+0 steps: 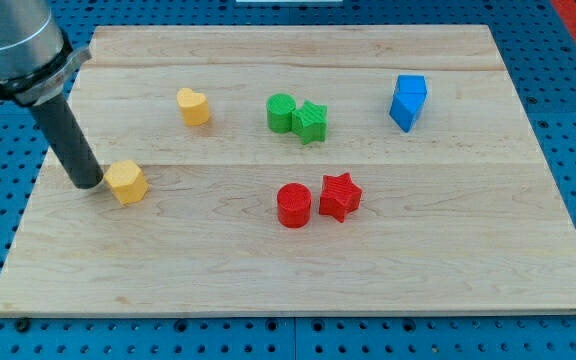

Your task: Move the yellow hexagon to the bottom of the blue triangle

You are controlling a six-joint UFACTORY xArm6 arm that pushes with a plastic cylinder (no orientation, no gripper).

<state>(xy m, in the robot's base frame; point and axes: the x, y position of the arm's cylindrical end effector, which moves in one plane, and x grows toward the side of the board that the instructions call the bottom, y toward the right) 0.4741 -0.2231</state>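
1. there are no fingers here, so nothing to open or close. my tip (pixel 90 184) is just the end of a dark rod, and it sits right against the view's left side of the yellow hexagon (pixel 126 182), touching it or almost touching.
2. the yellow hexagon is at the view's left on the wooden board (pixel 268 270). the blue triangle (pixel 408 101) is far away at the view's upper right.
3. i think the hexagon is small, light and hard. it should slide easily on the smooth wood and not bend or break.
4. i cannot pick it up. i can only push. a push on the middle of its left side should keep it going straight. a push near a corner could make it spin away.
5. the red cylinder (pixel 294 205) and red star (pixel 340 196) sit close to the way across, so the hexagon may bump them.
6. counting: two yellow blocks, the hexagon and a yellow heart-like block (pixel 193 106); two green blocks (pixel 296 117) touching; two red blocks; two blue blocks. eight in all.
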